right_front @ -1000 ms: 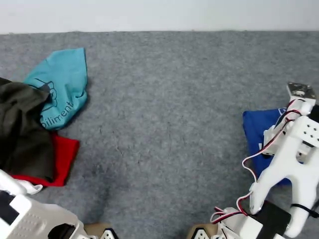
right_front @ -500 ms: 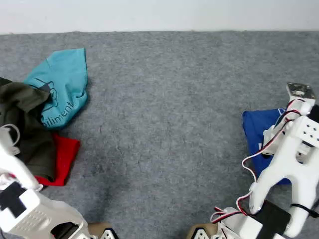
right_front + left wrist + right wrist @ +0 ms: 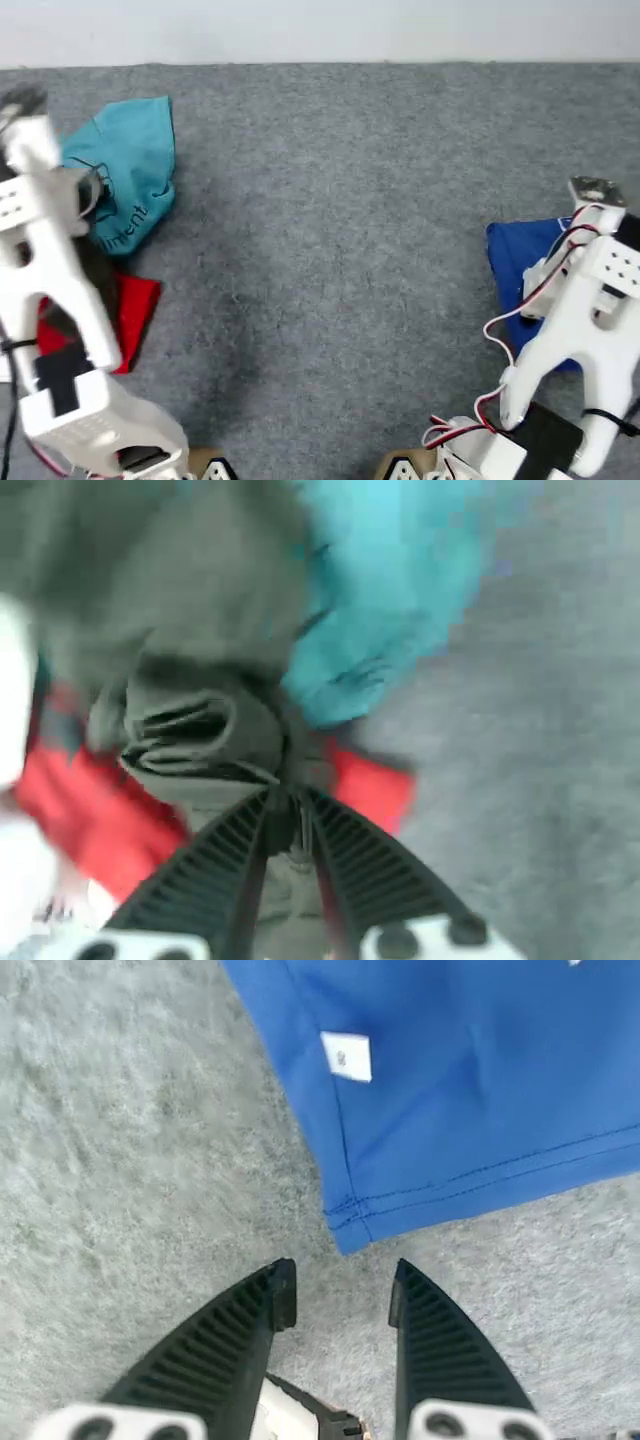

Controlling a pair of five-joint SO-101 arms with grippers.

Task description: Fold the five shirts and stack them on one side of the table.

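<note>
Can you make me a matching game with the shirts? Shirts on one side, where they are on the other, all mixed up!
Shirts:
1. teal shirt
2. red shirt
3. blue shirt
4. dark shirt

Places:
A. pinched in the left gripper
B. next to the open right gripper
C. peeking out under the dark shirt, nearest the arm bases
D. farthest back on the table

Pairs: 1-D, 2-C, 3-B, 4-A.
</note>
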